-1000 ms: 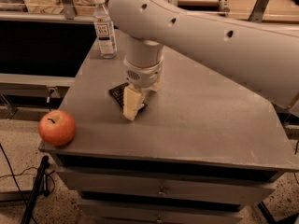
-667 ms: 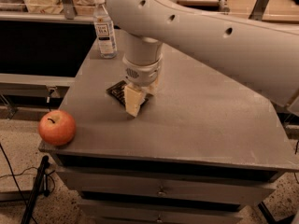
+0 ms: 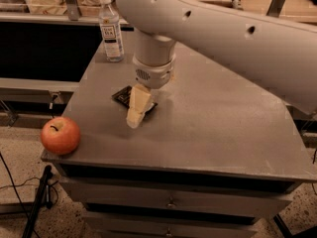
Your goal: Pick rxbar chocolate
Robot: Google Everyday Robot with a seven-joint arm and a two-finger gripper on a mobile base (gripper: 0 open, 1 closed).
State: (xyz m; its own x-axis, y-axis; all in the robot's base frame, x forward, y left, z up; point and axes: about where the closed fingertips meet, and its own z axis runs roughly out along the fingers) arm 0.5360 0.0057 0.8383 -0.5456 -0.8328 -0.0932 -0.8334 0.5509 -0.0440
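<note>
The rxbar chocolate (image 3: 123, 97) is a small flat black bar lying on the grey table (image 3: 223, 118), left of its middle. My gripper (image 3: 136, 109) hangs from the white arm (image 3: 208, 29) straight down onto the bar. Its cream-coloured tip covers the bar's right part and reaches the table surface just in front of it. Only the bar's left end and a dark strip on the right show. The gripper is not holding the bar.
A clear water bottle (image 3: 111, 29) with a white label stands at the table's back left. A red apple (image 3: 60, 135) sits on the front left corner, close to the edge. Drawers run below the table front. Shelves stand behind.
The gripper has shifted only slightly over the bar, ending a little higher and to the left. The bar has shifted slightly; the bottle and apple have not moved.
</note>
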